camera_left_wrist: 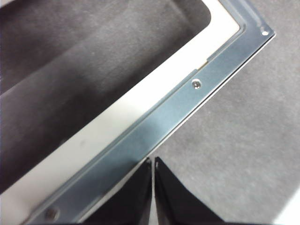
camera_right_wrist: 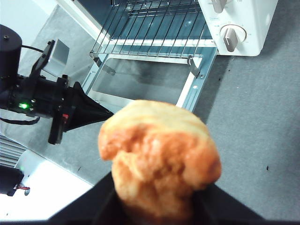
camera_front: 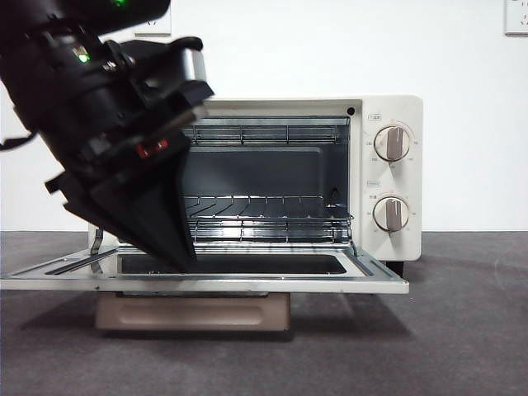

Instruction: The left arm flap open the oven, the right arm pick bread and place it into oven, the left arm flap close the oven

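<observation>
Cream-white oven with door flapped flat open; golden lumpy bread aloft before it.

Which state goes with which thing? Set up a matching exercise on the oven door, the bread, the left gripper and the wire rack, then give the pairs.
Things:
1. drop-down glass door of the cream-white boxy toaster oven
2. golden-orange lumpy bread
3. black pointed left gripper
4. silvery wire rack

States:
A. shut, tip down at the door's edge
B. bare, inside the oven
C. folded down flat
D. held in the right gripper, above the table in front of the oven

Pairs: 1-C, 2-D, 3-A, 4-B
</observation>
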`<state>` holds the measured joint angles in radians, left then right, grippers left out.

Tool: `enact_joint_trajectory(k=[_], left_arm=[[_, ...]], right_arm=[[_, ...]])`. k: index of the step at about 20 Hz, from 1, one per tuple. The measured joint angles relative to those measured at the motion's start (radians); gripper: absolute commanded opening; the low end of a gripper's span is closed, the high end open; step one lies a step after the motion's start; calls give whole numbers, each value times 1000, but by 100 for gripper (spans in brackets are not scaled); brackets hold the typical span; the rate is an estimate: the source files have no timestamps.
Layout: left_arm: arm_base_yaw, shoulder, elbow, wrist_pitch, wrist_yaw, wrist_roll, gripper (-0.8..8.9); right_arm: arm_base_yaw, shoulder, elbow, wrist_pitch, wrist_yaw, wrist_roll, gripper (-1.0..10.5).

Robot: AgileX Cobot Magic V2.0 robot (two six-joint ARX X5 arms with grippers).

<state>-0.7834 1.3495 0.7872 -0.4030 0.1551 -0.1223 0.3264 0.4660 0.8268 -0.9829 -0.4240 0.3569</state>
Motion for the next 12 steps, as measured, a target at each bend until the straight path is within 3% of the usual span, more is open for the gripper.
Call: enact_joint_trajectory(k=[6, 10, 12], left_arm=[[0, -301, 0, -156, 0, 0, 17], [0, -539, 8, -241, -83, -37, 17], [0, -656, 13, -293, -146, -65, 17]], right_arm=[[5, 98, 0, 145, -150, 12, 131], [84, 238, 0, 320, -144, 37, 130], [157, 331, 0, 449, -77, 68, 130]])
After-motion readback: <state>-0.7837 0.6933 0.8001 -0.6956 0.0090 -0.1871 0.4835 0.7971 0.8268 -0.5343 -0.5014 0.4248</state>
